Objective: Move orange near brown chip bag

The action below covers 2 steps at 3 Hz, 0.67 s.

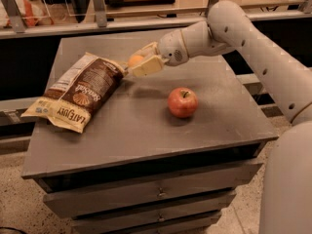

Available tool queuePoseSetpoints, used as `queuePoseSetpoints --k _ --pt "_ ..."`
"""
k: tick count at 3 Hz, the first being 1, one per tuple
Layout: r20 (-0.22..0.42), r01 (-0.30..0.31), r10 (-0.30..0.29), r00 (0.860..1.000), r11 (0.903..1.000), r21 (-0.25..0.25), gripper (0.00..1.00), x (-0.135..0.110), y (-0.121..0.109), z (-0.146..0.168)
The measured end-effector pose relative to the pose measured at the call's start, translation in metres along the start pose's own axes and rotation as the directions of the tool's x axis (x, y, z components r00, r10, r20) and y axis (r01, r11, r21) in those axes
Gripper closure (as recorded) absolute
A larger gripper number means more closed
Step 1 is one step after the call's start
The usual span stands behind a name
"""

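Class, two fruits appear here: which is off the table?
The small orange, held in the gripper above the table; the red apple rests on it.

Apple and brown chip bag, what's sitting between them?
Just bare table, seen in the camera view. The hand, holding the orange, hovers farther back, by the brown chip bag.

The claw (137, 65), of smooth cream plastic, hangs over the matt grey tabletop (146, 130) and grips the matt-skinned orange (135, 59). Just beside the claw lies the crinkled, slightly glossy brown chip bag (80, 89). Nearer the camera, the apple (183, 102) looks smooth and shiny.
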<state>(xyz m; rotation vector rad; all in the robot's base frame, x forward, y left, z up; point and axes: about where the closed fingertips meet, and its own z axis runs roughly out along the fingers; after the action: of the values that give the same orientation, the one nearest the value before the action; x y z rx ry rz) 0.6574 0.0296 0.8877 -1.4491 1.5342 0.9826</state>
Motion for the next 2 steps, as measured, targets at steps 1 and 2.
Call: queuePoseSetpoints --k 1,2 --pt "-0.017 0.013 -0.014 1.0 0.9981 -0.06 1.0 -0.004 0.011 0.021" --pt "-0.011 0.021 -0.022 1.0 0.997 -0.075 1.0 -0.009 0.027 0.034"
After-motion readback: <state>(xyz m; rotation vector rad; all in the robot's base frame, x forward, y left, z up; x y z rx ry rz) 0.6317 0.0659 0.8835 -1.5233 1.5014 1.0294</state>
